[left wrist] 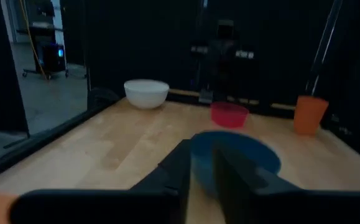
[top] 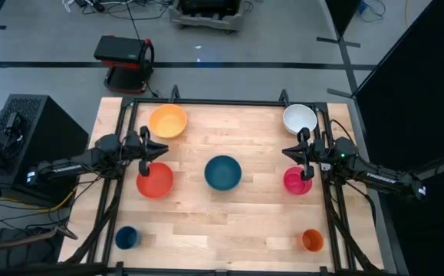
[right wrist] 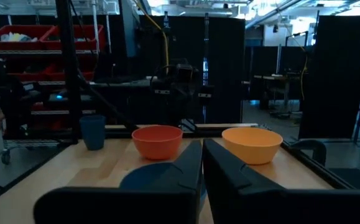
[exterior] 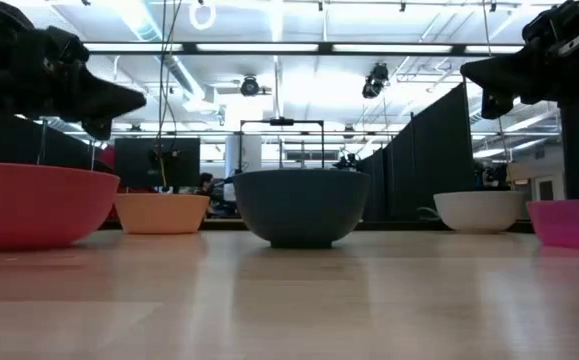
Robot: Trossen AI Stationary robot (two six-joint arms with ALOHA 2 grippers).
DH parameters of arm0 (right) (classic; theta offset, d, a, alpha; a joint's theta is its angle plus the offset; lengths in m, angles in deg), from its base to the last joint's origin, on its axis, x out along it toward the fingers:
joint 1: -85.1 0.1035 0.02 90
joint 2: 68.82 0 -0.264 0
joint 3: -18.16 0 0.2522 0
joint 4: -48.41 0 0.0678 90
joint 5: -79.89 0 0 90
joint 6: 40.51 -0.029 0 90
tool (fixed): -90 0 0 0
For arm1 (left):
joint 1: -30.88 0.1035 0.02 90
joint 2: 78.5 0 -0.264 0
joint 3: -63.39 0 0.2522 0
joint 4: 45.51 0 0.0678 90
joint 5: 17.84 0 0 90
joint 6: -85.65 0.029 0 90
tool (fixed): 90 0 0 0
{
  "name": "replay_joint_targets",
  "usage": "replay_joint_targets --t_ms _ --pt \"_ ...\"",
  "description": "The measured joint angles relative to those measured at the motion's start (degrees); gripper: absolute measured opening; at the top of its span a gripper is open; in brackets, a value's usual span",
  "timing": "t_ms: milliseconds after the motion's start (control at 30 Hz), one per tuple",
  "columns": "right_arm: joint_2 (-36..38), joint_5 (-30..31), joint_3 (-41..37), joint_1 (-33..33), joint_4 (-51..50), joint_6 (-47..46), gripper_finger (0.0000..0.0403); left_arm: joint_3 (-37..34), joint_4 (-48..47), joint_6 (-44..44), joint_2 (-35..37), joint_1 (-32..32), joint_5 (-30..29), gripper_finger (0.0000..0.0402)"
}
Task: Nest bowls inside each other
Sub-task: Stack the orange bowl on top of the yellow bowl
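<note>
High view shows the left pincer (top: 159, 151) hanging over the far rim of the red-orange bowl (top: 155, 180), its fingers a narrow slit apart and gripping nothing. The right pincer (top: 289, 152) hangs over the far rim of the magenta bowl (top: 297, 181), fingers pressed together and empty; in the right wrist view the two dark fingers (right wrist: 186, 168) stand almost touching. Between those two bowls, at the middle of the wooden worktop (top: 229, 222), sits the dark teal bowl (top: 223, 172), apart from both. The yellow-orange bowl (top: 167, 121) rests near the far left corner, the white bowl (top: 300, 118) near the far right corner. All five bowls stand separately, none inside another. A small blue cup (top: 126, 238) stands at the near left corner and a small orange cup (top: 312, 241) at the near right.
</note>
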Motion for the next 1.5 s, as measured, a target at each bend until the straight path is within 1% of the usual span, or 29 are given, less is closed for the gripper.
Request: replay_joint_targets --t_ms 100,667,800,867,967,1000,1100,1500 --pt "0.0 0.1 0.0 0.0 0.0 0.0 0.0000 1.6 -3.7 -0.1 0.0 0.0 -0.7 0.0123" --pt "0.0 2.9 0.0 0.0 -0.2 0.0 0.0000 5.0 0.2 -4.9 -0.6 0.0 -10.7 0.0359" --pt "0.0 2.9 0.0 0.0 -0.3 0.0 0.0000 9.6 -5.8 -6.5 -3.4 0.0 -11.5 0.0346" --pt "0.0 2.9 0.0 0.0 -0.3 0.0 0.0000 12.6 -5.7 -7.4 -6.0 0.0 -13.3 0.0335" --pt "0.0 3.0 0.0 0.0 -0.3 0.2 0.0000 19.0 -5.9 -5.7 -11.4 0.0 -12.7 0.0319" --pt "0.0 3.0 0.0 0.0 -0.3 0.2 0.0000 21.7 -8.1 -5.0 -13.5 0.0 -12.5 0.0316" --pt "0.0 3.0 0.0 0.0 -0.3 0.2 0.0000 29.0 -19.1 -4.8 -20.9 0.0 -12.3 0.0312" --pt "0.0 3.0 0.0 0.0 -0.3 0.1 0.0000 39.3 -50.8 -8.7 -46.7 0.0 -8.1 0.0339"
